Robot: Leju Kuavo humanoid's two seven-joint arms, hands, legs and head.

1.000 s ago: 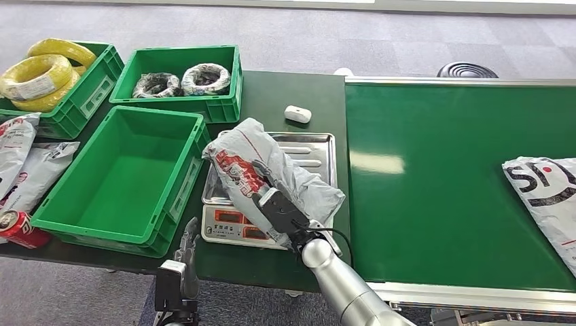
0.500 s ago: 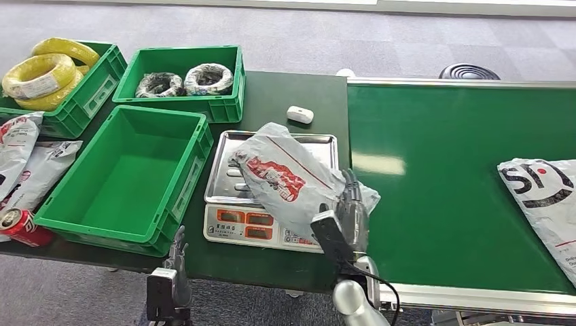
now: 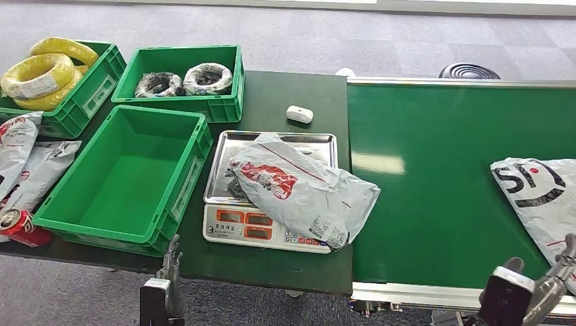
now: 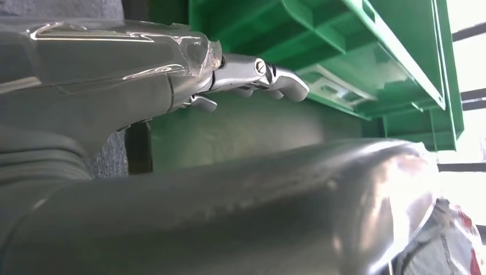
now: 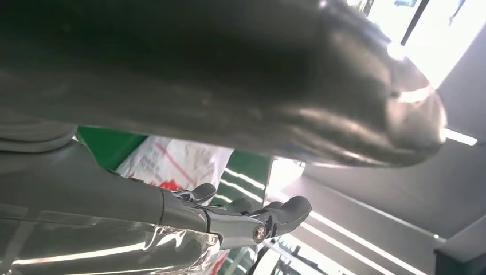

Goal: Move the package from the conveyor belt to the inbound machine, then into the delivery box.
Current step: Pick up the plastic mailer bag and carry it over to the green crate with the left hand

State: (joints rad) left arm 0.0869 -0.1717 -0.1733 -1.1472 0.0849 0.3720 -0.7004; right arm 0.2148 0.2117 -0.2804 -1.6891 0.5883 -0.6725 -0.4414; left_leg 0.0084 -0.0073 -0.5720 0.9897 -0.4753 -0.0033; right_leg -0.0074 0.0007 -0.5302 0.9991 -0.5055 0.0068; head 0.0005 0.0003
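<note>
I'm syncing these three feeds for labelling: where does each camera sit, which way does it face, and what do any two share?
Head view: high on the body, facing forward and down at the scale, package and conveyor belt; left hand and right hand at the bottom.
Left wrist view: behind the left hand, facing the empty green box.
Right wrist view: behind the right hand, facing the package.
Head and right wrist views share the package.

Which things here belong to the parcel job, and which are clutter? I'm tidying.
Job:
package lying on the scale
empty green box
conveyor belt
second package on the belt

Lying about:
yellow coils
wire bundles
red can
white device
</note>
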